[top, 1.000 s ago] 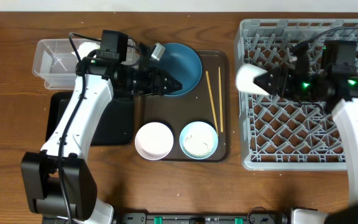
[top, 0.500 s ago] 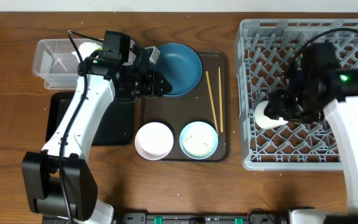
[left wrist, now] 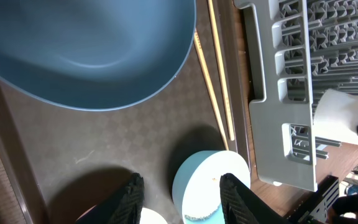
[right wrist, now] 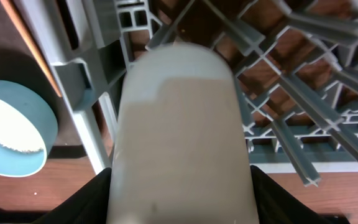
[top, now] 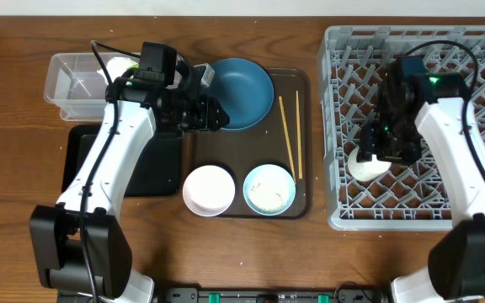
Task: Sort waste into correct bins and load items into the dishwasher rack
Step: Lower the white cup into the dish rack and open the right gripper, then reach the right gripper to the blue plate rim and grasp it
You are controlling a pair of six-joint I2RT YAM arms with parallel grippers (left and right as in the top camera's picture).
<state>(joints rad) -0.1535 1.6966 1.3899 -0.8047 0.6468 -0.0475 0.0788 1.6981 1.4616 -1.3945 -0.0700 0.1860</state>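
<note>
My right gripper (top: pixel 379 153) is shut on the small white cup (top: pixel 367 165) and holds it low over the left side of the grey dishwasher rack (top: pixel 411 220). In the right wrist view the cup (right wrist: pixel 179 124) fills the space between my fingers (right wrist: pixel 179 196). My left gripper (top: pixel 217 116) is open and empty above the brown tray, at the near-left edge of the dark blue plate (top: pixel 247 88). The left wrist view shows its fingers (left wrist: pixel 179 199) over the tray, with the plate (left wrist: pixel 86 50), the light blue bowl (left wrist: pixel 207 186) holding rice and the two chopsticks (left wrist: pixel 213 81). The white bowl (top: pixel 207 190) sits left of the light blue bowl (top: pixel 269 188).
The brown serving tray (top: pixel 303 84) holds the plate, both bowls and the chopsticks (top: pixel 290 136). A clear tub (top: pixel 72 84) stands at the back left, with something white and yellow at its right end behind my arm. A black tray (top: pixel 154 172) lies in front of it.
My right gripper carried the cup from the rack's left edge down and nearer, into the rack. My left gripper drew back a little to the left from the plate.
</note>
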